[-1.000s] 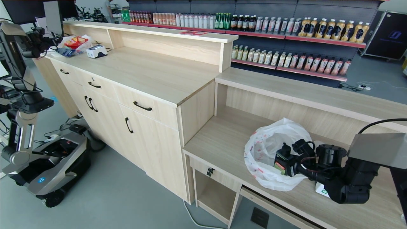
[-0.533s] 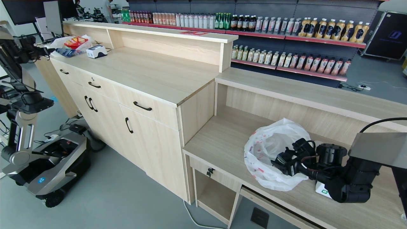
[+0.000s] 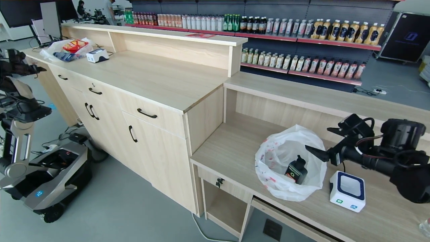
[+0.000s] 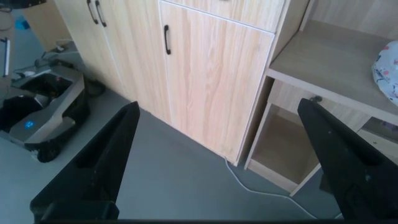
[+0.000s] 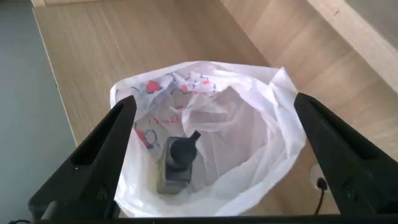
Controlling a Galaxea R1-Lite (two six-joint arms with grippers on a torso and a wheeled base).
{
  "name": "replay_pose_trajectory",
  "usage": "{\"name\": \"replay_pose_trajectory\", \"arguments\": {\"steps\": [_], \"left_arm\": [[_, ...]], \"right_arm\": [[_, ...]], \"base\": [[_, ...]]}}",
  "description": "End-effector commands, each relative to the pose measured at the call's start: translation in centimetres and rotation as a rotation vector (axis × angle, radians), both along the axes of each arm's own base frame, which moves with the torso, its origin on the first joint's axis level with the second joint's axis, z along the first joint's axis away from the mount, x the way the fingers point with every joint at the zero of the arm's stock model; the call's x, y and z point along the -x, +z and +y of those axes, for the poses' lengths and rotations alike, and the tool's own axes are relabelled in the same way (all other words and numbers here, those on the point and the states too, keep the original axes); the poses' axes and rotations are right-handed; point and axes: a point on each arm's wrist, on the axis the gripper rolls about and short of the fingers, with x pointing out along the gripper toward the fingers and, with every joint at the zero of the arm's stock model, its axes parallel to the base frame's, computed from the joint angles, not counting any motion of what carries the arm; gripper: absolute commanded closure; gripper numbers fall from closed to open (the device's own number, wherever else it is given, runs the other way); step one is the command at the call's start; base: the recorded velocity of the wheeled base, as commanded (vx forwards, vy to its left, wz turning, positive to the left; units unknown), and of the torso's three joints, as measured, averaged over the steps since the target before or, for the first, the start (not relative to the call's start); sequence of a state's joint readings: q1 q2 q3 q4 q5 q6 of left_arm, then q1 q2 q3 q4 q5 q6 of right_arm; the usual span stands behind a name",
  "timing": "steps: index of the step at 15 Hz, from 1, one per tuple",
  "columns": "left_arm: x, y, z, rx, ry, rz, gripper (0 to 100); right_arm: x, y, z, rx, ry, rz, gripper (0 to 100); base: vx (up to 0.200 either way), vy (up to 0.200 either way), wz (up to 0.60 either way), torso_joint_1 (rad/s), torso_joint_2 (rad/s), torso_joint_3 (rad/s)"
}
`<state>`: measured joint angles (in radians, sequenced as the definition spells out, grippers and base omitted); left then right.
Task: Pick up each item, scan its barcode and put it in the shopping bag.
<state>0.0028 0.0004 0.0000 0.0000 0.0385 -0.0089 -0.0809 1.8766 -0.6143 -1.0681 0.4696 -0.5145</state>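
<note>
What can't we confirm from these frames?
- Dark bottle with a black cap: barcode unreadable. It is too small in the head view and seen from above in the right wrist view.
- White plastic shopping bag: the floor beneath the bottle is hidden by its folds in both views.
- Clear object: cut off by the head view's lower right corner.

Looks down between the widely parted black fingers [image 4: 93, 162] of the left gripper [image 4: 217, 104] onto grey floor [image 4: 186, 168]. Takes in a light wooden cabinet [image 4: 211, 74] with a black door handle [image 4: 166, 38], an open cubby [image 4: 280, 140] under the desk top [image 4: 323, 59], a white cable [image 4: 249, 182] on the floor, a corner of the white shopping bag [image 4: 388, 68] on that top, and a grey robot base [image 4: 43, 118] near the cabinet.
</note>
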Motion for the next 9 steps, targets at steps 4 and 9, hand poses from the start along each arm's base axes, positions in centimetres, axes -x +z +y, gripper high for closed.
{"name": "replay_pose_trajectory", "arguments": {"steps": [4, 9], "left_arm": [[0.0, 0.0, 0.0, 0.000, -0.001, 0.000, 0], [0.0, 0.0, 0.0, 0.000, 0.000, 0.000, 0]], "right_arm": [[11.3, 7.7, -3.7, 0.053, -0.224, -0.091, 0], [8.5, 2.5, -8.0, 0.031, -0.525, 0.149, 0]], "base": [[0.000, 0.000, -0.60, 0.001, 0.01, 0.000], [0.000, 0.000, -0.60, -0.001, 0.00, 0.001]]}}
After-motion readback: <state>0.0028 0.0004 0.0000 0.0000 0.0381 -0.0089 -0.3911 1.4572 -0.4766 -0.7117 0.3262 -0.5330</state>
